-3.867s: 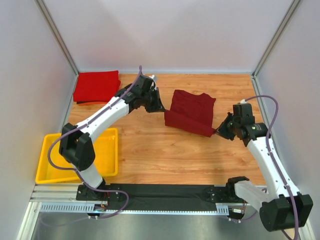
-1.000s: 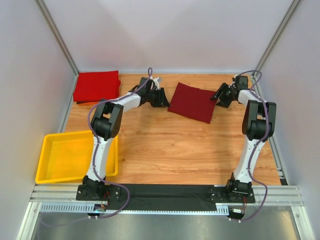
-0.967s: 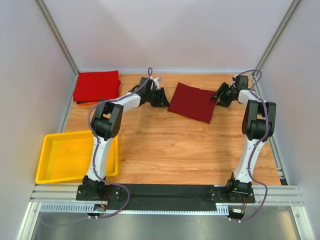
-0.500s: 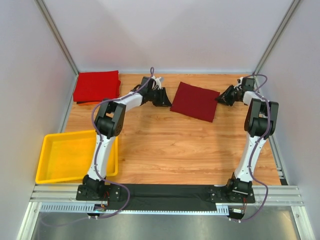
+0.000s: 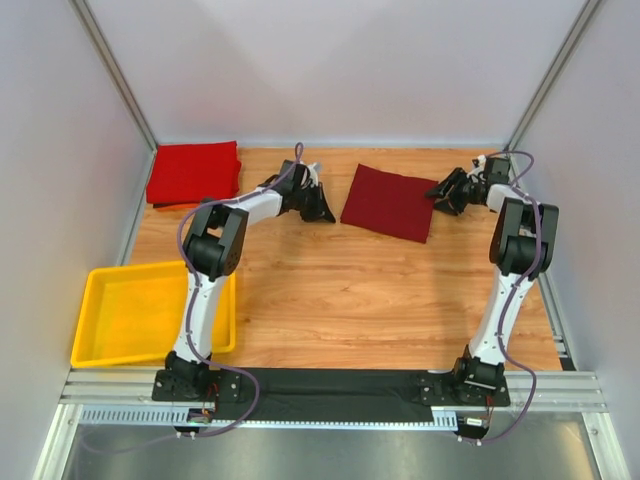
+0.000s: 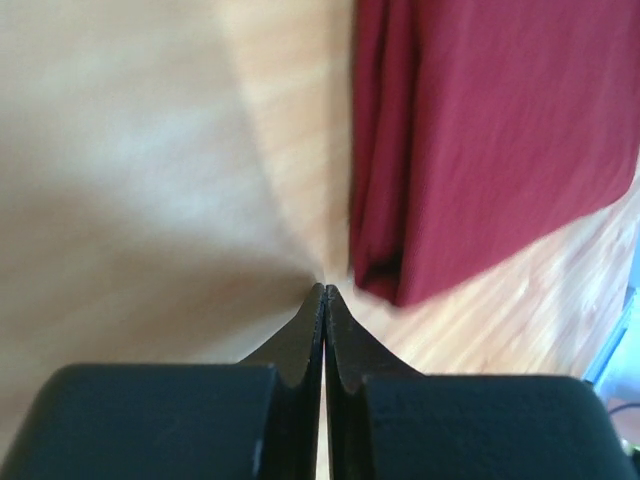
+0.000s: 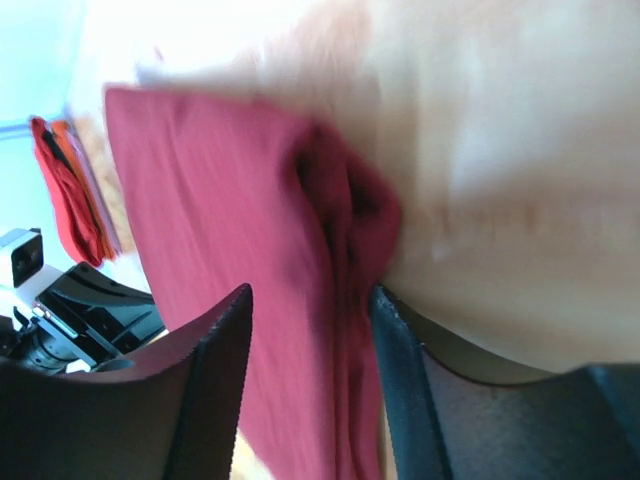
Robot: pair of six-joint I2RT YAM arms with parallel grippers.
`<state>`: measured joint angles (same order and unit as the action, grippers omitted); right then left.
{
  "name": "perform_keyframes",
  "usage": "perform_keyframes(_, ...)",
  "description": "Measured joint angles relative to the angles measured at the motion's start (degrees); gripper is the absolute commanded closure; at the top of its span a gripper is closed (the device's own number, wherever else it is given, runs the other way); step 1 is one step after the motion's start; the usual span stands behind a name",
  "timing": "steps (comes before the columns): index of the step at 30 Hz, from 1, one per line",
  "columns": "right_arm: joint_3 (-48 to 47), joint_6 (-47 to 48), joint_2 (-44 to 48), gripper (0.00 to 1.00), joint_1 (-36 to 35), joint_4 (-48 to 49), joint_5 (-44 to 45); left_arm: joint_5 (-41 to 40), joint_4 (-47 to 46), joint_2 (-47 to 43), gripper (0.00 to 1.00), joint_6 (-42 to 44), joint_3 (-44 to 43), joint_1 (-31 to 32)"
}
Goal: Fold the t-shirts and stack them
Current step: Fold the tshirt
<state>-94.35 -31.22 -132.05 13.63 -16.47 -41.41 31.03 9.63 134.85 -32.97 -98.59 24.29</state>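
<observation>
**Stock of table: one folded t-shirt, one stack of folded t-shirts, two grippers, one tray**

Item 1, dark maroon t-shirt (image 5: pixel 388 203): folded to a flat, slightly skewed rectangle, lying on the wooden table (image 5: pixel 330 300) at the far middle, a little right of centre. Its right edge is bunched into a thick roll, seen in the right wrist view.

Item 2, stack of folded t-shirts, a brighter red one on top: lying in the far left corner, well apart from the maroon one.

Item 3, left gripper (image 6: pixel 325 290): fingers pressed tight together with nothing between them. The tip is low over the bare wood just beside the near left corner of the maroon shirt, not touching the cloth.

Item 4, right gripper (image 7: pixel 312 295): fingers parted, one on either side of the maroon shirt's bunched right edge, the cloth lying in the gap. The shirt rests flat on the table.

Item 5, yellow tray (image 5: pixel 140 310): at the near left, beside the left arm's base, holding no shirt
</observation>
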Motion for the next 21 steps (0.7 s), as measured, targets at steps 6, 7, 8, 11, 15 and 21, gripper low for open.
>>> perform_keyframes(6,12.5,2.5,9.6,0.44,-0.3,-3.0,2.6,-2.5,0.3,-9.7,0.99,-3.5,14.5,0.0)
perform_keyframes(7,13.9,2.9,10.8,0.44,-0.3,-3.9,3.1,-2.8,0.1,-11.3,0.93,-3.9,16.9,0.0)
perform_keyframes(8,15.4,3.3,12.1,0.44,-0.5,-4.7,3.7,-2.8,-0.2,-12.5,0.86,-4.0,18.8,0.0)
perform_keyframes(11,19.5,4.2,15.7,0.44,-1.1,-6.1,5.3,-1.5,-2.4,-13.7,0.62,-4.0,20.5,0.1)
perform_keyframes(15,23.9,4.3,19.5,0.44,-1.8,-6.8,6.6,1.3,-5.3,-12.2,0.57,-2.3,16.7,0.1)
perform_keyframes(21,28.5,4.3,23.3,0.44,-1.9,-6.7,7.7,5.2,-11.0,-7.5,0.57,-0.1,10.2,0.2)
